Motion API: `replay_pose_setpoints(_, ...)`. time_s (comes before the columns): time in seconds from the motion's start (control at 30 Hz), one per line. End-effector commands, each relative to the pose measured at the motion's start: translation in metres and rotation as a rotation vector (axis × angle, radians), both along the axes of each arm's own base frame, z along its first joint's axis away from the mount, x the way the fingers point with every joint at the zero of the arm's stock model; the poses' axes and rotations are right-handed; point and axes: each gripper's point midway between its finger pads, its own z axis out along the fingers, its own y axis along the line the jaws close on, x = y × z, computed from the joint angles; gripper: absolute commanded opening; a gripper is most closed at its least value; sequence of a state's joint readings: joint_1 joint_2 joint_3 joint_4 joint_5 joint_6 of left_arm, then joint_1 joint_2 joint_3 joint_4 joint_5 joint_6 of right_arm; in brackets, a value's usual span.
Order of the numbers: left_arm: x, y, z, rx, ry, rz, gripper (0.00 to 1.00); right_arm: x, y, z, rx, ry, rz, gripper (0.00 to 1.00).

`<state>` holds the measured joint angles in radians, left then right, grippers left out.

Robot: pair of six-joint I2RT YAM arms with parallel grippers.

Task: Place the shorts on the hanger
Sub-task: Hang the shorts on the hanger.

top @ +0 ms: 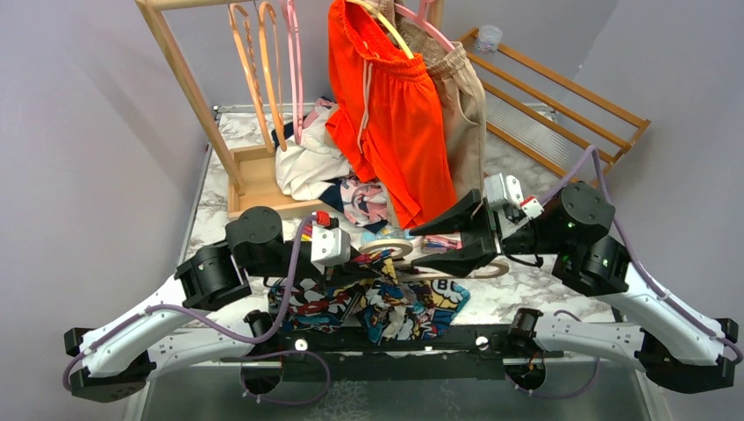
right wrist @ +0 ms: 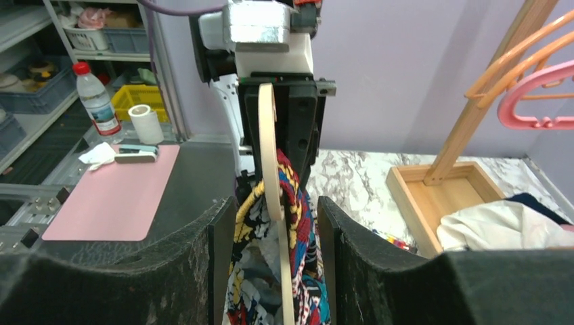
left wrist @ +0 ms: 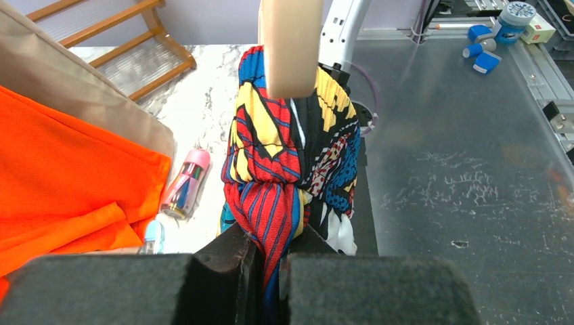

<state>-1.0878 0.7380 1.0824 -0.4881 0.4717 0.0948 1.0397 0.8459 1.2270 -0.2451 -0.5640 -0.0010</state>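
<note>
Left arm (top: 149, 329): rises from its base at 7 o'clock of the top view, elbow folded, wrist nearly level near the middle. Left hand (left wrist: 271, 267): jaws pressed together on a bunched fold of the shorts (left wrist: 271, 156). Right arm (top: 649, 307): rises from 5 o'clock, elbow high. Right hand (top: 427, 244): level, pointing to 9 o'clock, jaws apart either side of the hanger (right wrist: 271, 169), clear of it on both sides.
</note>
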Motion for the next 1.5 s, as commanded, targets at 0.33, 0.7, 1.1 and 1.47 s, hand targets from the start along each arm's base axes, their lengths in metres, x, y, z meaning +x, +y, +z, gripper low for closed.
replay_pose_setpoints(0.33, 0.000, -0.010, 0.015, -0.047, -0.038, -0.036, 0.00, -0.002, 0.025, 0.003, 0.006, 0.044, 0.092, 0.15)
replay_pose_setpoints(0.7, 0.005, -0.017, -0.004, 0.010, -0.009, -0.029, 0.12, 0.004, 0.024, 0.016, 0.094, 0.083, 0.048, 0.01)
replay_pose_setpoints(1.1, 0.006, -0.020, -0.024, 0.090, 0.016, -0.041, 0.32, 0.002, 0.021, 0.022, 0.134, 0.085, 0.051, 0.01)
replay_pose_setpoints(1.47, 0.010, -0.022, -0.039, 0.131, 0.029, -0.030, 0.27, 0.001, 0.017, 0.029, 0.170, 0.081, 0.046, 0.01)
